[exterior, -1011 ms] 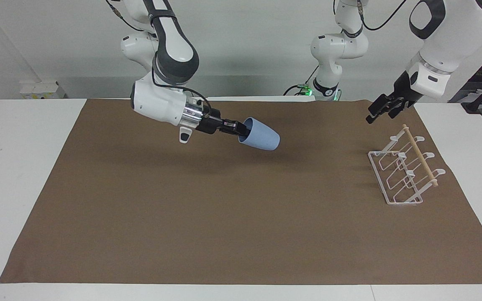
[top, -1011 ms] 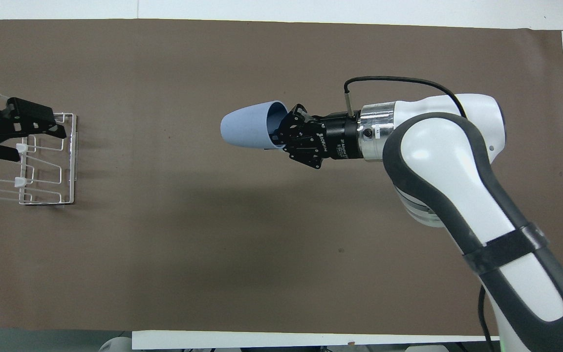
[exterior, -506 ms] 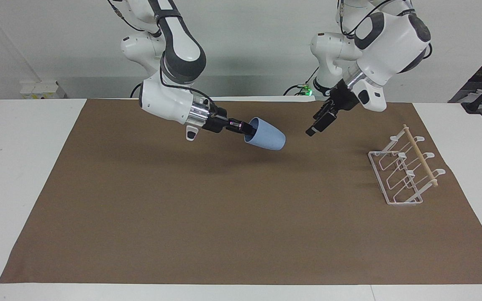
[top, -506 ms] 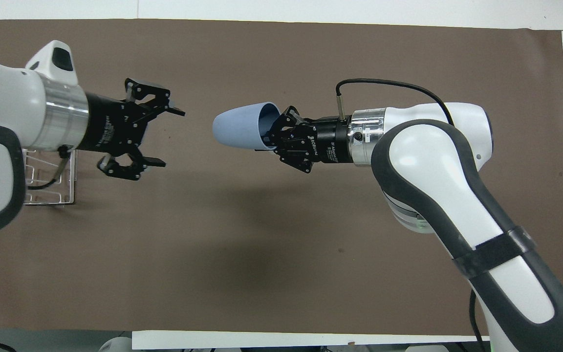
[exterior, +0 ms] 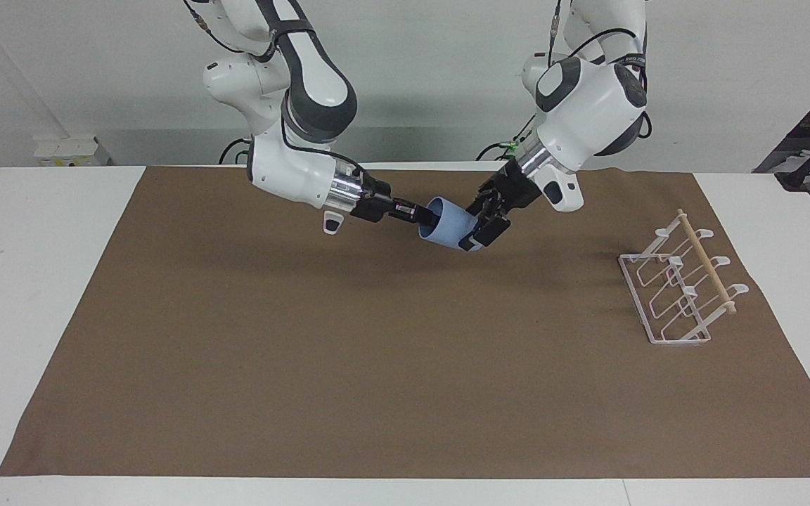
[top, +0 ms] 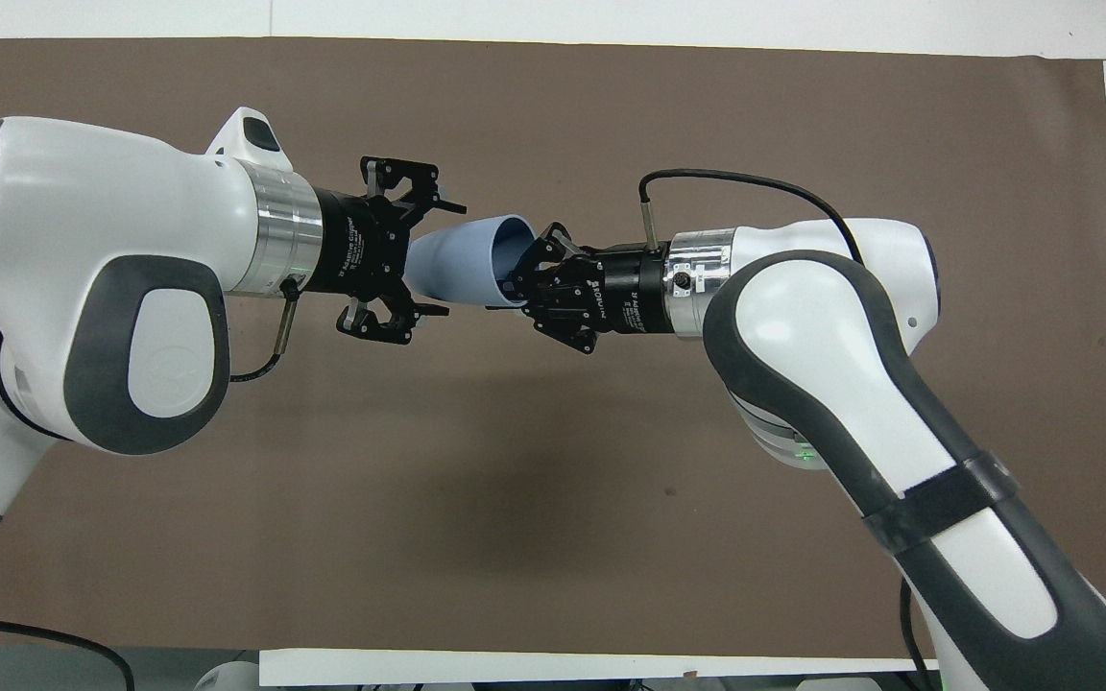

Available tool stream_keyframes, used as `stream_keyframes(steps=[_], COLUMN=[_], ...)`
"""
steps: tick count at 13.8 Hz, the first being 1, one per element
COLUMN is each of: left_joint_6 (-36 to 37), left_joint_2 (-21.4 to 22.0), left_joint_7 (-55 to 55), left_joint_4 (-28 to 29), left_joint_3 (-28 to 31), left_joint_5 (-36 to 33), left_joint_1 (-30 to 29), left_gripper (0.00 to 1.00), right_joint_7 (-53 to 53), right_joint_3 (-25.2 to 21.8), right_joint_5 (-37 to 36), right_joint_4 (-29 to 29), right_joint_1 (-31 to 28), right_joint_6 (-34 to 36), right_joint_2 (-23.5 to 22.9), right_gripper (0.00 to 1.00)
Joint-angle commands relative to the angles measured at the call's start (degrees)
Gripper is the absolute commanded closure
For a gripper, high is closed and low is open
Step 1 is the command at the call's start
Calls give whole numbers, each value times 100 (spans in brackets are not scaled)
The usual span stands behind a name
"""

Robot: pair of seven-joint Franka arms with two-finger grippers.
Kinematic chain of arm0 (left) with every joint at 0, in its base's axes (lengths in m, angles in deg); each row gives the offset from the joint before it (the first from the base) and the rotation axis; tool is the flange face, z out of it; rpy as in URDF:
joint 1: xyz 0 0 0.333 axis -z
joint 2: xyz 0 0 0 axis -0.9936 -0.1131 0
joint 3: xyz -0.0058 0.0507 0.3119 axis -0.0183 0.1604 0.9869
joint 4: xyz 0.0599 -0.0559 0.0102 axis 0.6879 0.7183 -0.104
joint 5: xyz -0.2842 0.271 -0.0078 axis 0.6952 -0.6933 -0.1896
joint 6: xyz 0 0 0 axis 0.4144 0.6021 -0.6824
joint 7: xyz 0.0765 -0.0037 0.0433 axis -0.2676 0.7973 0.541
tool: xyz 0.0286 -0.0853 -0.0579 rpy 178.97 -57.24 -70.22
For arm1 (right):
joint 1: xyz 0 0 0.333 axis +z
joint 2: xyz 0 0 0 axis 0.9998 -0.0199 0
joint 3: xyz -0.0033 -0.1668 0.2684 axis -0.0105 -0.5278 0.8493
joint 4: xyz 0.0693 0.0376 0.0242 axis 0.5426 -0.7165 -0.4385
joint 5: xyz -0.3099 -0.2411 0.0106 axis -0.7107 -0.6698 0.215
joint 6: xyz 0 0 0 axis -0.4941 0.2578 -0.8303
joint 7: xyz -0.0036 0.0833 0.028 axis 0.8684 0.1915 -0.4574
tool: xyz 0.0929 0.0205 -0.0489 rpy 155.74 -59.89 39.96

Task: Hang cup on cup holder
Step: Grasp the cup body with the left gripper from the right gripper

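Overhead view: my right gripper [top: 526, 278] pinches the cup [top: 462, 262] by its rim above the mat, well apart from the cup holder [exterior: 679, 287], while my left gripper [top: 419, 257] straddles its base with fingers spread; releasing before those close would drop it.

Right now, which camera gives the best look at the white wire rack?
The facing view. There the cup holder stands whole on the brown mat toward the left arm's end of the table, with its base, slanted prongs and wooden dowel all in sight. In the overhead view the left arm covers nearly all of it.
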Motion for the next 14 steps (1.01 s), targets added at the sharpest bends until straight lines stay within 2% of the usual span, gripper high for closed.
stream_keyframes(steps=[1,3,4,6,7,8,9,10,11,12,14], left_joint_6=[-213,-205,-178,-99,-73,-64,-55,-46,-29,-3,129], left_joint_2=[-35,-44,-44,-35,-61,-78,-113,-149,-158,-149,-140], left_joint_7=[262,455,500,509,509,491,500,509,526,535,561], left_joint_4=[44,35,35,17,-35,-88,-149,-245,-264,-264,-255], left_joint_3=[67,67,58,58,67,67,67,76,84,84,137], left_joint_5=[88,106,106,237,247,238,247,255,247,247,212], left_joint_1=[186,266,274,319,318,284,257,240,213,213,204], left_gripper=[1,3,8,33,41,62,63,63,63,63,63], right_joint_7=[60,60,60,60,60,60,60,60,60,60,60], right_joint_3=[-8,-8,-17,-8,-8,-8,-8,-17,-17,-17,-60], right_joint_5=[124,124,124,124,124,124,124,124,124,115,-42], right_joint_4=[-42,-42,-42,-25,-25,-7,-7,2,19,28,37], right_joint_1=[39,30,30,22,22,22,22,4,-5,4,-153], right_joint_6=[-92,-83,-74,-74,-74,-74,-83,-57,-39,-91,22], right_joint_2=[44,44,44,36,36,36,27,18,18,35,132], right_gripper=[100,100,100,100,100,100,98,85,46,2,0])
